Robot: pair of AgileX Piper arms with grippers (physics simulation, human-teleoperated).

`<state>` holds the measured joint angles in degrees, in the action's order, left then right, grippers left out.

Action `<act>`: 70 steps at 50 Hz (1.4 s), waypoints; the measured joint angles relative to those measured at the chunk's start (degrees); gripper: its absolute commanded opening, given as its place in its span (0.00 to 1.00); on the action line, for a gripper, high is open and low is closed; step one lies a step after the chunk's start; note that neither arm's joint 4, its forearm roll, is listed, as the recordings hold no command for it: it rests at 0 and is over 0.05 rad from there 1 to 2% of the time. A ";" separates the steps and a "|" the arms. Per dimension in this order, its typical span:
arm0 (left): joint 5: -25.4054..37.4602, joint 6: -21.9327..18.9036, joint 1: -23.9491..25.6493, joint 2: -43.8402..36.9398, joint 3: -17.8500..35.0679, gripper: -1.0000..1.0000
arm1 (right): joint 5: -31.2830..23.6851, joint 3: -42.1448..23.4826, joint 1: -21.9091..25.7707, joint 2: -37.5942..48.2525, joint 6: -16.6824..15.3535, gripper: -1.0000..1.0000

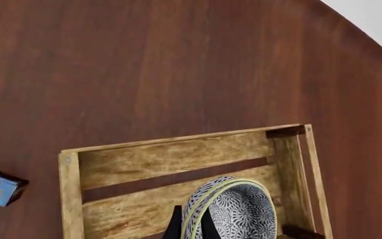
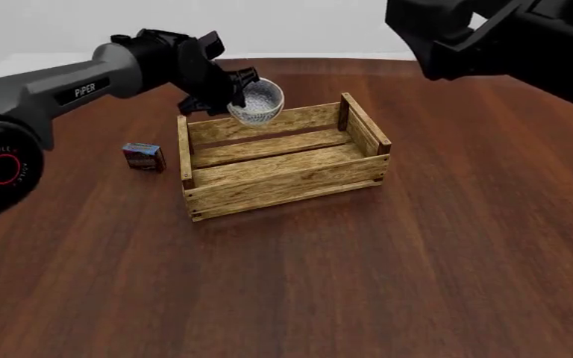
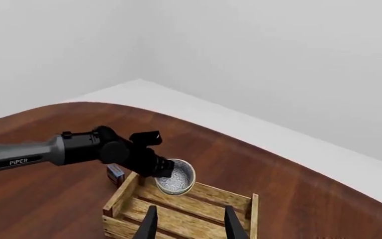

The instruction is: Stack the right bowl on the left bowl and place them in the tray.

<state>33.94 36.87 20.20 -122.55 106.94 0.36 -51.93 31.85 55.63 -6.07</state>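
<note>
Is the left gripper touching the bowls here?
Touching. The left wrist view shows the left gripper with its fingers clamped on the rim of the bowls, held over the tray.

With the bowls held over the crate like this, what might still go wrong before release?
1. The left gripper pinches the stacked bowls by the rim only, and they hang tilted; they might slip or separate.
2. They hover near the wooden crate's far wall, so lowering could clip that slat.
3. Released tilted, they may land on edge rather than flat.
</note>
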 measured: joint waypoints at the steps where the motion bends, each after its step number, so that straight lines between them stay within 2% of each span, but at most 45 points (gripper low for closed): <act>1: -0.03 0.11 0.04 -0.40 0.24 0.00 | -0.01 0.02 -0.01 -0.06 0.03 1.00; 26: -1.33 2.31 0.12 -8.17 3.70 0.00 | 0.07 0.17 -0.21 -0.30 0.23 1.00; 52: -5.52 4.05 0.78 -10.03 -1.11 0.00 | 0.15 0.21 -0.17 -0.29 0.23 1.00; 70: -6.26 4.71 0.77 -10.68 -1.70 0.00 | 0.19 0.28 -0.15 -0.30 0.19 1.00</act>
<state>27.68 41.57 20.97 -133.23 105.24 0.55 -51.65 31.69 55.33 -5.88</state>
